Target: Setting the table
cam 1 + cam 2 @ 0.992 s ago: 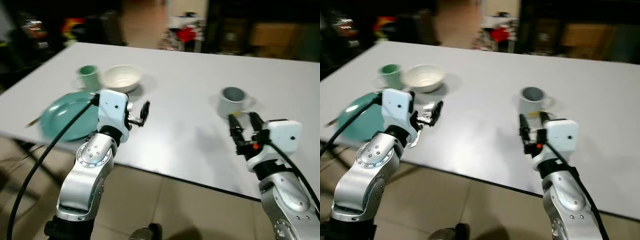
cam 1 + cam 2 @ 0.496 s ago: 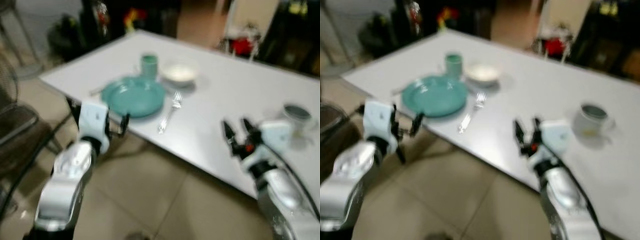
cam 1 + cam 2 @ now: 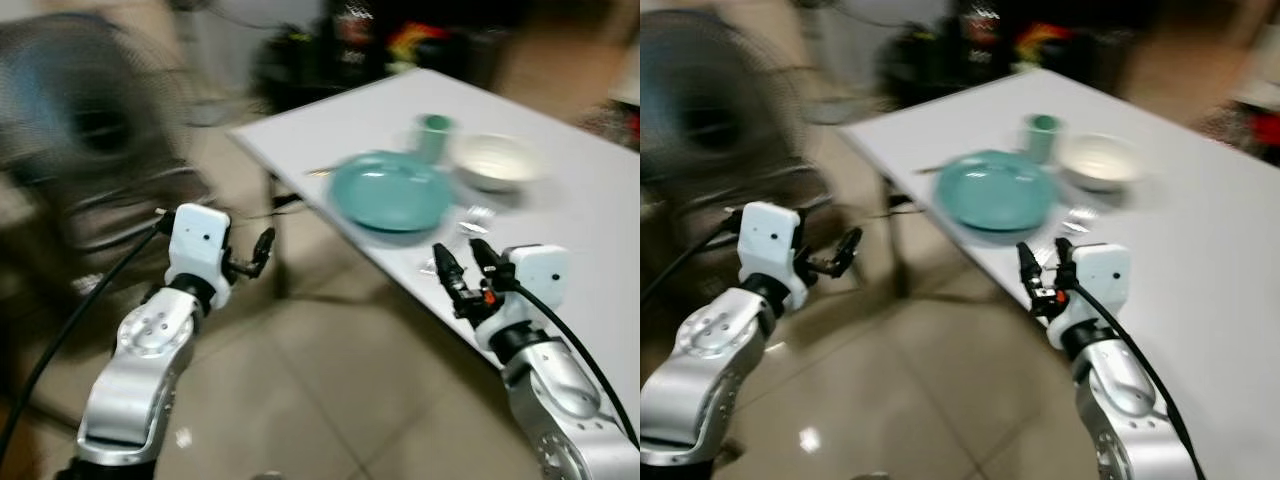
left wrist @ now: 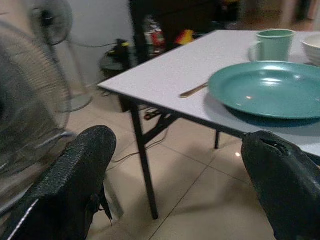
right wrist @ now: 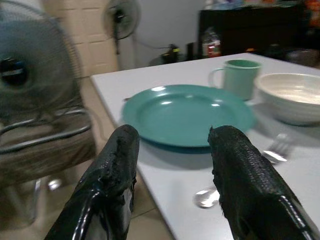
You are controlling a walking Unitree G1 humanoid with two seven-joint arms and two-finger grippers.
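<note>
While both arms are raised in front of the body, neither gripper has hold of anything. The left gripper (image 3: 262, 252) hangs over the tiled floor (image 3: 300, 400), off the corner of the table, and its two black fingers (image 4: 75, 175) are spread wide apart. The right gripper (image 3: 462, 268) is at the near edge of the white table (image 3: 590, 210), just short of the cutlery, and its fingers (image 5: 117, 170) are also open, with a moderate gap between them.

Just past the right gripper, a fork (image 5: 209, 196) lies on the table, its handle end near the edge and its prongs toward the bowl. It is beside the teal plate (image 5: 187, 114), on the side away from the table corner. The plate sits flat near the table edge. On its other side a thin utensil, yellowish in colour, (image 4: 194, 90) lies on the table with one end touching or very close to the plate rim; what kind it is I cannot tell.

Behind the plate stands a green mug (image 5: 242, 76) with its handle to the side, and next to it a white bowl (image 5: 292, 96), close but apart from the mug.

Beyond the table corner, a standing fan (image 5: 121, 19) is by the wall, and a larger blurred fan (image 4: 27, 110) is near the left arm.
</note>
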